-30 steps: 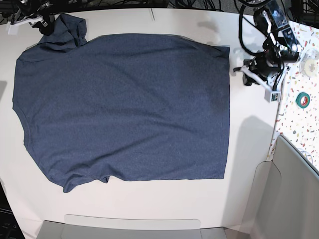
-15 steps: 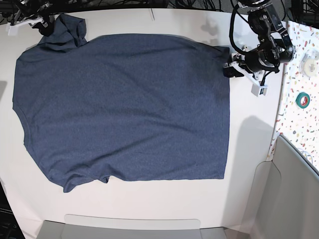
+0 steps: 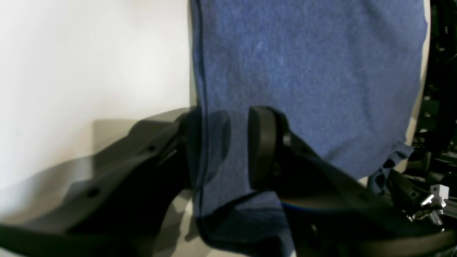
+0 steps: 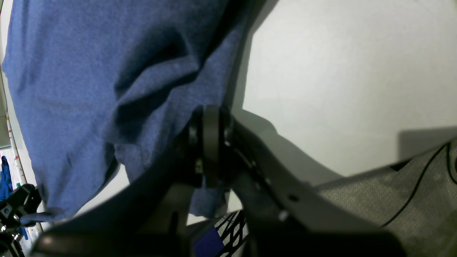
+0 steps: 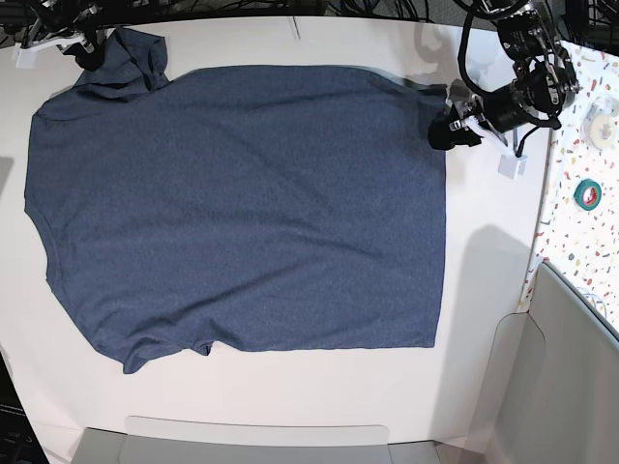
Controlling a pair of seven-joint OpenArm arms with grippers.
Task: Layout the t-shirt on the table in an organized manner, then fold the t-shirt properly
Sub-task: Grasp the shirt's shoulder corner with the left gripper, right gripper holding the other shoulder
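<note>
The dark navy t-shirt (image 5: 242,203) lies spread flat on the white table (image 5: 290,396), with no lettering showing. My left gripper (image 5: 447,130) is at the shirt's upper right corner. In the left wrist view the left gripper (image 3: 217,142) stands open, its fingers (image 3: 262,146) straddling the hem edge of the t-shirt (image 3: 303,71), cloth between them. At the top left, my right gripper (image 5: 85,46) holds a bunched, raised sleeve. The right wrist view shows the right gripper (image 4: 210,142) shut on a fold of the t-shirt (image 4: 89,71).
A speckled strip along the right edge carries a green tape roll (image 5: 588,193) and a white roll (image 5: 602,126). Grey panels (image 5: 571,387) border the table at the lower right and the front. Cables run along the back edge.
My left gripper has moved left and slightly up, from beside the shirt onto its upper right hem corner. The right gripper and the shirt have stayed put.
</note>
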